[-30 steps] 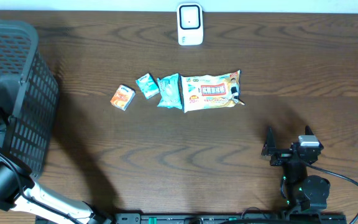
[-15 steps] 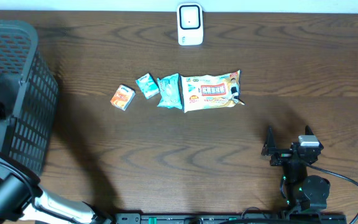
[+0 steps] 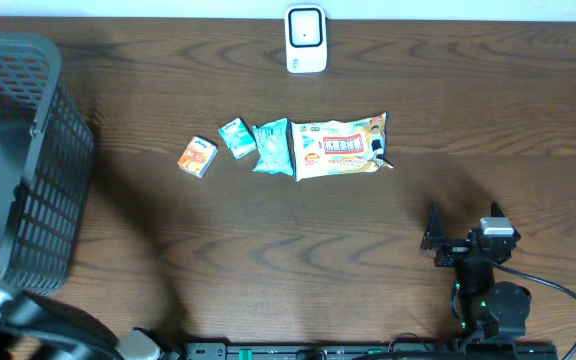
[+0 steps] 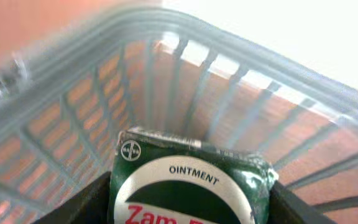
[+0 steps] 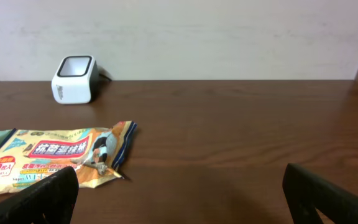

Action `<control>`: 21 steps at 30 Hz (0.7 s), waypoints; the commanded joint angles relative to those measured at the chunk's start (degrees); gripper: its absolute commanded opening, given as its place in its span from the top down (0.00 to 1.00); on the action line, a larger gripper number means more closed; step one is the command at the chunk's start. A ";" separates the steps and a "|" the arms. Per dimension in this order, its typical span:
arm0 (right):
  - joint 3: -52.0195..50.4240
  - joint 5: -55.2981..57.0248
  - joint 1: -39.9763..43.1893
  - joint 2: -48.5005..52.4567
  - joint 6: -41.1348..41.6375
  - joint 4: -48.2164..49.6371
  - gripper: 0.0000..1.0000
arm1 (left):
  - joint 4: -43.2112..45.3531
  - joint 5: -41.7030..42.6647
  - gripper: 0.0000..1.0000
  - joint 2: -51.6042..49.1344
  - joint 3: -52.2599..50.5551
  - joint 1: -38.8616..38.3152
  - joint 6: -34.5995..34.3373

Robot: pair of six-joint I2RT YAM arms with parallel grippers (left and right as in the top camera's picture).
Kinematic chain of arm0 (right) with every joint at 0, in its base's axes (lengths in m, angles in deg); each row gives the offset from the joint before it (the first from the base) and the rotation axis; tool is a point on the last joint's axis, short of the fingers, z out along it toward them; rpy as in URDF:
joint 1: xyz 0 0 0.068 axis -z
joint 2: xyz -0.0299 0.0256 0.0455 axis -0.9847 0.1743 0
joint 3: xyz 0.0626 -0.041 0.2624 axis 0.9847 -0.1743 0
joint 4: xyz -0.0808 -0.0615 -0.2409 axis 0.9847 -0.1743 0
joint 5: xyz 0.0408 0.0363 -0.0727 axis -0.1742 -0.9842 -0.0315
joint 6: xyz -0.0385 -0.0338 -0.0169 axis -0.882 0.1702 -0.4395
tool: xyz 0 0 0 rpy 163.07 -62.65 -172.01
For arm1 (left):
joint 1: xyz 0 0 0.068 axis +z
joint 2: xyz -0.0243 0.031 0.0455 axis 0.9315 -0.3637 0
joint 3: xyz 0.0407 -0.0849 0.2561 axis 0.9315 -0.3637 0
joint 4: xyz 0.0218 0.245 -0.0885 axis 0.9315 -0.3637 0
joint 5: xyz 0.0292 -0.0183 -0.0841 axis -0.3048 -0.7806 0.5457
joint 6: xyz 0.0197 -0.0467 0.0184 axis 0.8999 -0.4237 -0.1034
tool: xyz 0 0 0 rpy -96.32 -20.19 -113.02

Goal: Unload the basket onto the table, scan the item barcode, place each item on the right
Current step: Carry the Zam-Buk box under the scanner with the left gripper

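Overhead, the scanner (image 3: 306, 40) stands at twelve o'clock on the bench (image 3: 268, 260), the basket (image 3: 28, 170) at nine, the right claw (image 3: 464, 228) at five. Left wrist: the left claw (image 4: 188, 208) pinches a green ointment box (image 4: 191, 180), basket bars behind. Right wrist: the right claw is spread wide, a wipes pack (image 5: 55, 155) at nine o'clock.

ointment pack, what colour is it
Dark green ointment pack with a white circle; clearest in left wrist view.

Green ointment pack (image 4: 191, 180), with a white round label printed OINTMENT and red lettering below, is held label-up between the left hand's (image 4: 185, 202) fingers, before a grey basket (image 4: 229, 74) corner. White barcode scanner (image 3: 306, 38), upright with a dark window, is placed at the desk's (image 3: 268, 250) 12 o'clock edge.
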 commanded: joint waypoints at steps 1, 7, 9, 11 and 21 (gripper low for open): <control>-0.09 0.07 -0.39 -0.28 0.37 -0.26 0.01 | 3.17 9.27 0.47 5.57 0.09 -1.44 -9.14; -0.09 0.07 -0.39 -0.28 0.39 -0.26 0.01 | 7.34 11.10 0.47 10.43 0.09 -11.10 -13.25; -0.09 0.07 -0.39 -0.28 0.37 -0.26 0.01 | 7.30 11.10 0.47 10.86 0.09 -16.06 -13.25; -0.09 0.07 -0.39 -0.28 0.39 -0.28 0.01 | 6.99 11.08 0.47 10.82 0.07 -20.81 -13.22; -0.09 0.09 -0.39 -0.28 0.39 -0.26 0.01 | 6.82 2.95 0.47 5.64 0.07 -42.38 -13.18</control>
